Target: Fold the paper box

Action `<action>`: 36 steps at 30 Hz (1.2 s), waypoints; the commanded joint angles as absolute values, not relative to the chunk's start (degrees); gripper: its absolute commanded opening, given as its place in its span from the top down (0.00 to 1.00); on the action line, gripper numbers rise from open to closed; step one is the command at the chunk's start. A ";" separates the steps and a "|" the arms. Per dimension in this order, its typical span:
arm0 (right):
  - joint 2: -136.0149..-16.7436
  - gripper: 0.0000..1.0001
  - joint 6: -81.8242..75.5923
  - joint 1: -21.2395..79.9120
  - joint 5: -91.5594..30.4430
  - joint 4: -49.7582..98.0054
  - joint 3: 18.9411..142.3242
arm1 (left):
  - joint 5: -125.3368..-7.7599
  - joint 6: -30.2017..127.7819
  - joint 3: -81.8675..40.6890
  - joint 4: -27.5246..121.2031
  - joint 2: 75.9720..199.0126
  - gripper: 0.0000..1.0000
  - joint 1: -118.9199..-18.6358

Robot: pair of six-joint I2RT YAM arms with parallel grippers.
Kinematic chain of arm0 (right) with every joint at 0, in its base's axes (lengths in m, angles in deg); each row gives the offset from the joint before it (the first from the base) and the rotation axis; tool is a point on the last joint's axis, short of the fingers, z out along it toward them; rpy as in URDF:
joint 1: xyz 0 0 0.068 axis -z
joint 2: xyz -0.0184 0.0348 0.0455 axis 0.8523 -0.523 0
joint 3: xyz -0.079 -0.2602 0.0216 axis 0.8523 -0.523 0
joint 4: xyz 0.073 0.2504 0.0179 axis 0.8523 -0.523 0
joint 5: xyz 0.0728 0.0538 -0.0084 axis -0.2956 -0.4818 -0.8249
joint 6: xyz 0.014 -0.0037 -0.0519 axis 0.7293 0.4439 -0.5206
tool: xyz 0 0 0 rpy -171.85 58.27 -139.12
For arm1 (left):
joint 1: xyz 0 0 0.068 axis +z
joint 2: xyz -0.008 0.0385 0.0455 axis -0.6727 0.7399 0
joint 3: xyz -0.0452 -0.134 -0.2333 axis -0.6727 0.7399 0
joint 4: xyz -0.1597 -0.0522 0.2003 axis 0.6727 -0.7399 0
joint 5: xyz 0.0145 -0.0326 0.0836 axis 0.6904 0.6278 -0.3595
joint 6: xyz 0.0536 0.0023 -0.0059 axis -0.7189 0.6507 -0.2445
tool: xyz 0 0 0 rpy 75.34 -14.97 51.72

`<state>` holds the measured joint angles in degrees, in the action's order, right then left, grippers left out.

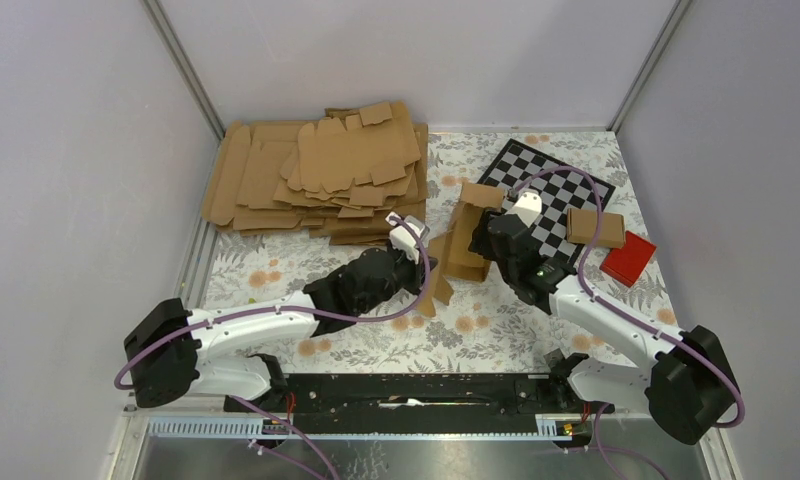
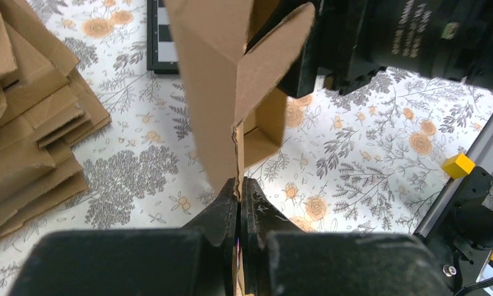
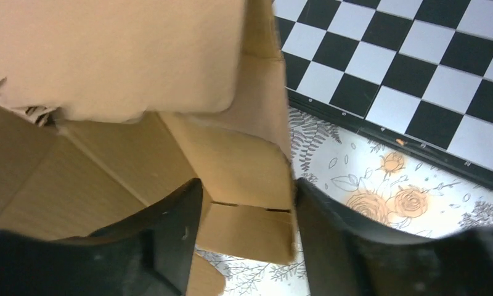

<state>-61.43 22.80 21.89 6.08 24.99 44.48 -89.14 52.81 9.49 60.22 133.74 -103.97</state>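
The paper box (image 1: pixel 466 240) is a partly folded brown cardboard piece, held upright off the table between the two arms. My left gripper (image 1: pixel 426 268) is shut on a thin edge of the box; in the left wrist view the fingertips (image 2: pixel 239 185) pinch the card sheet (image 2: pixel 213 80), which rises in front of them. My right gripper (image 1: pixel 488 238) is open around part of the box on the right. In the right wrist view its jaws (image 3: pixel 247 197) stand on either side of a folded section of the box (image 3: pixel 250 166).
A thick stack of brown card sheets (image 1: pixel 316 180) lies at the back left. A chessboard (image 1: pixel 556 195) lies at the back right with a small brown carton (image 1: pixel 594 227) on it and a red block (image 1: pixel 628 258) beside it. A yellow block (image 2: pixel 458 165) sits near the rail.
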 commanded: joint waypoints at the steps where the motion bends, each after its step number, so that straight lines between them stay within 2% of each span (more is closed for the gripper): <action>1: -58.65 0.26 19.34 21.84 3.81 25.59 45.04 | -89.76 55.08 11.56 61.96 130.71 1.00 -102.84; 3: -57.67 0.16 17.98 21.85 1.98 25.58 44.60 | -89.22 56.13 13.34 62.60 129.15 1.00 -101.94; 8: -53.04 0.02 16.98 21.82 -3.57 25.51 42.89 | -86.78 57.14 18.08 65.28 124.95 1.00 -99.45; 14: -44.62 0.00 13.88 21.87 -7.45 25.59 41.48 | -86.45 56.14 19.49 63.88 121.55 1.00 -98.43; 17: -42.94 0.00 11.42 21.83 -11.33 23.17 44.70 | -84.16 55.17 17.12 59.97 120.77 1.00 -97.86; 22: -46.42 0.00 8.71 21.88 -15.42 14.81 56.84 | -81.06 54.02 5.58 45.61 122.78 1.00 -97.39; 28: -50.09 0.00 6.90 21.98 -13.23 9.23 64.27 | -78.30 55.67 -13.56 17.36 128.44 1.00 -95.12; 33: -54.27 0.00 6.98 22.74 -14.35 2.51 67.93 | -61.14 54.98 -27.25 -1.16 133.87 1.00 -86.60; 36: -55.70 0.00 7.34 23.05 -16.13 -0.71 68.91 | -57.36 52.24 -33.57 -11.53 137.89 1.00 -85.07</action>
